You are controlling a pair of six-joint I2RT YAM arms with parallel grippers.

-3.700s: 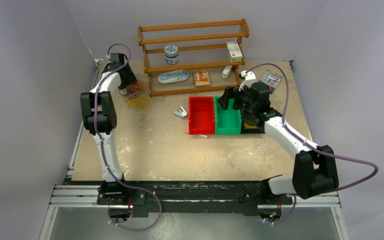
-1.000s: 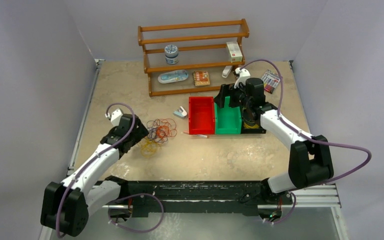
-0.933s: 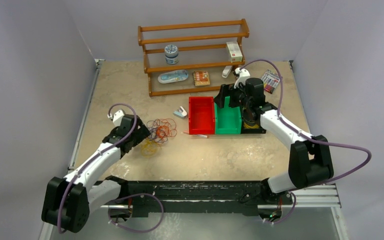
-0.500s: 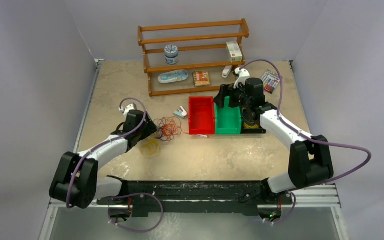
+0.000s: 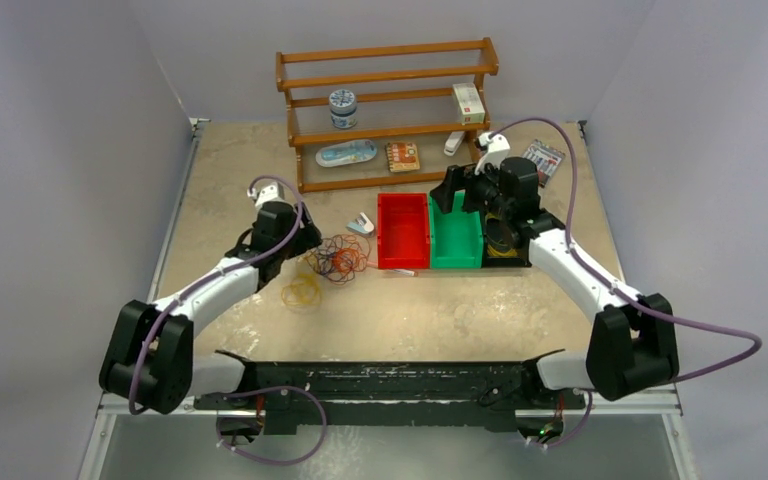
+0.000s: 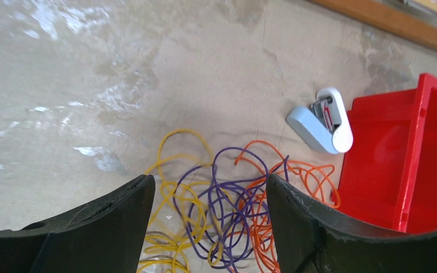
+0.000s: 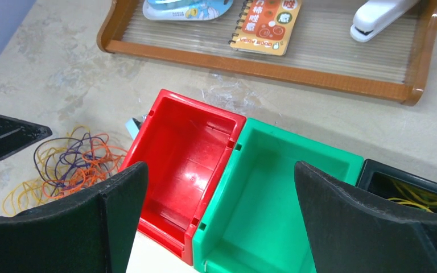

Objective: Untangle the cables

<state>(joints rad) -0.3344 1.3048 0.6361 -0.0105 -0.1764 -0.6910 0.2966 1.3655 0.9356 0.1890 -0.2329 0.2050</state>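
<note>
Orange, purple + yellow cables (image 5: 336, 258) sit in one loose tangle on the table (image 5: 250, 170), just left of the red bin (image 5: 403, 232) and near side of a small white stapler (image 5: 361, 224). Orange strands run right up to the red bin wall; touching or not, can't tell. Yellow loops spread out on the tangle's near-left side.

L gripper (image 6: 207, 181) is low over the tangle's left part. Jaws apart, purple/yellow strands lie on the table between the fingers, nothing pinched.

R gripper (image 7: 219, 170) hangs above the red bin and the green bin (image 7: 273, 182) next to it. Jaws wide apart, nothing in them.

Black bin (image 7: 387, 177) right of the green one has some yellow wire inside. Wooden rack (image 5: 388, 52) stands at the back of the table w/ notebook and bigger stapler on its lowest shelf.
</note>
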